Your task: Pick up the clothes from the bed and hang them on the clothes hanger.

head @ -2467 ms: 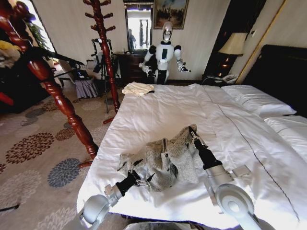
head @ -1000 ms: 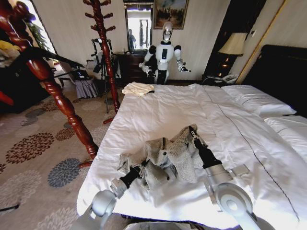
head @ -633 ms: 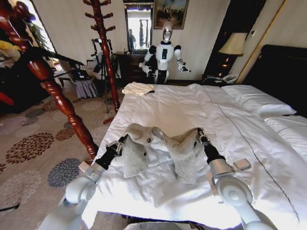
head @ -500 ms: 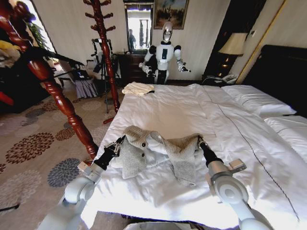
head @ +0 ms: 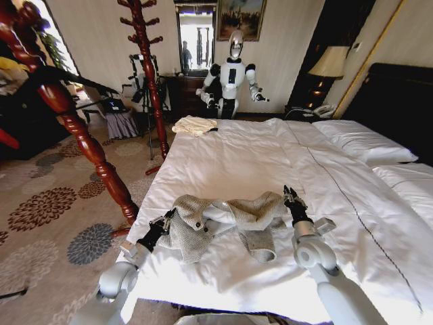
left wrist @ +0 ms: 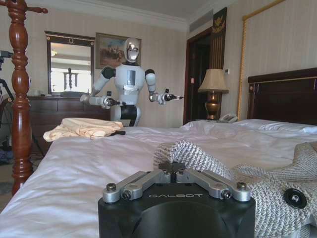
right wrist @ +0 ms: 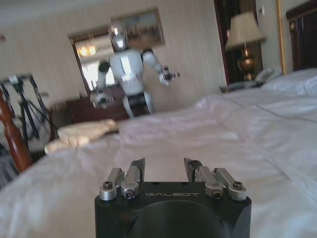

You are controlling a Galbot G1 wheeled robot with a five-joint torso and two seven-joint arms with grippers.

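Now the jacket [head: 226, 223] lies spread at lower centre of the bed [head: 257, 156]; right gripper [head: 291, 197] has let go, fingers apart, while left gripper [head: 167, 217] pinches its edge.

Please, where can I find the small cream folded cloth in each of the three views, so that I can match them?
Head view: cream cloth at the bed's far corner, beyond the jacket.
Left wrist view: at the bed's far edge.
Right wrist view: at the bed's far edge.
Shared landmark: the white humanoid robot standing just behind it.
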